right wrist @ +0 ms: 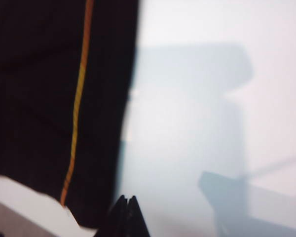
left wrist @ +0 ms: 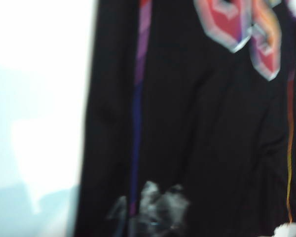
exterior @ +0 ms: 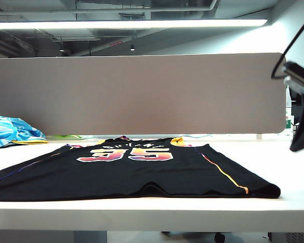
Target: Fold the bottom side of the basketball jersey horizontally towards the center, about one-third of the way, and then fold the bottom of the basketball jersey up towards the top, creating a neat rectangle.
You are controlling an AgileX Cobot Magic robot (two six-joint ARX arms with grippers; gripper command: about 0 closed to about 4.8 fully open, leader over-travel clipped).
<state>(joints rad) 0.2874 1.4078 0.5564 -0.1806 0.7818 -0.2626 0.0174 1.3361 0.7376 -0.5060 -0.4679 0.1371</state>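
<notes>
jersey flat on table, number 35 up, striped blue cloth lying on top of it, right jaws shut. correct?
Not quite. The exterior view shows the striped blue cloth apart from the basketball jersey, on the table at far left. The rest holds: number 35 up, right gripper jaws shut in the right wrist view.

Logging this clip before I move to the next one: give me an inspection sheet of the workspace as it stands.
Surface: white table, bare around the garment.
Job's things: basketball jersey lies flat and unfolded, its number 35 facing up, hem at the table's near edge.
Clutter: light blue striped cloth bunched at the far left, apart from the jersey.
Grippers: left gripper blurred, slightly open, above the jersey's black fabric; right gripper shut, empty, above the table beside the jersey's striped edge.
Cables: thin black cable at the upper right.
Surroundings: grey divider panel behind the table, ceiling light strip above.
</notes>
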